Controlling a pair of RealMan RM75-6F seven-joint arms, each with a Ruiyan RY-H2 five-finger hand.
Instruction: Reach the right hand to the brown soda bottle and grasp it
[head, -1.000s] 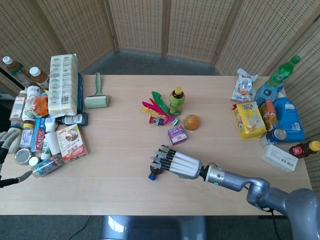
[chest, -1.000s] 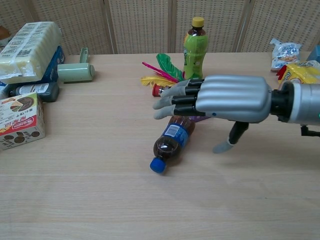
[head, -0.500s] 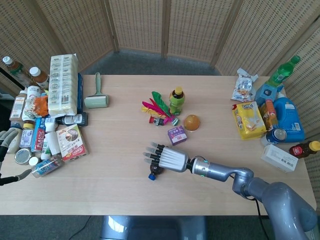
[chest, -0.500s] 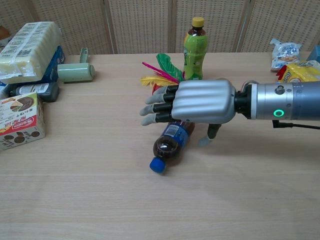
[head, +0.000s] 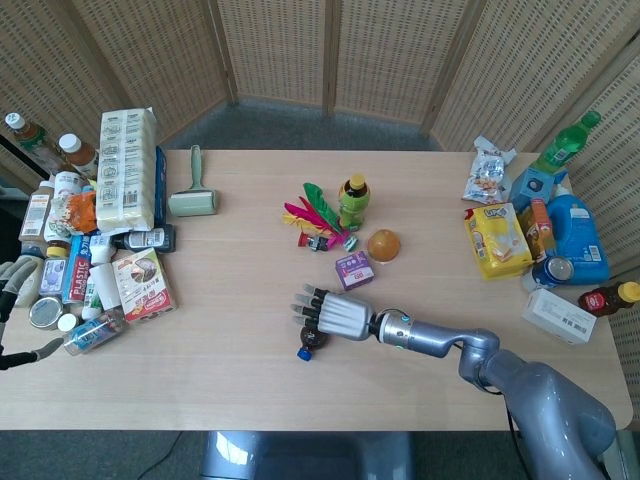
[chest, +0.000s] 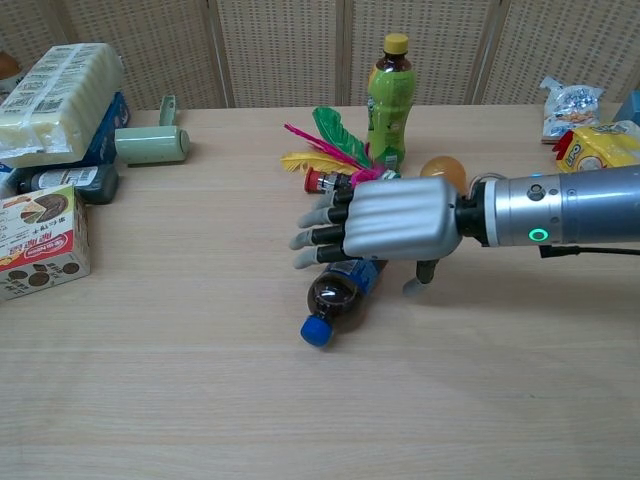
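Reach judged nearly done: right hand (chest: 385, 226) is poised directly over the lying brown soda bottle (chest: 338, 293), fingers (chest: 318, 237) spread, nothing grasped; closing remains.

Brown soda bottle (chest: 338, 295): dark brown liquid, blue cap, blue label. Right robot hand (chest: 385, 222): silver shell, black finger segments, pale grey tips; green light ring on wrist. Tabletop (chest: 150, 380): pale wood grain. At 12 o'clock from robot hand, green bottle (chest: 390, 100) with yellow cap. Feathers (chest: 322, 142): pink, green, yellow. Orange ball (chest: 443, 169). Purple box (head: 353, 270). At 10 o'clock, sage green lint roller (chest: 150, 144). Screen behind: tan woven mesh.
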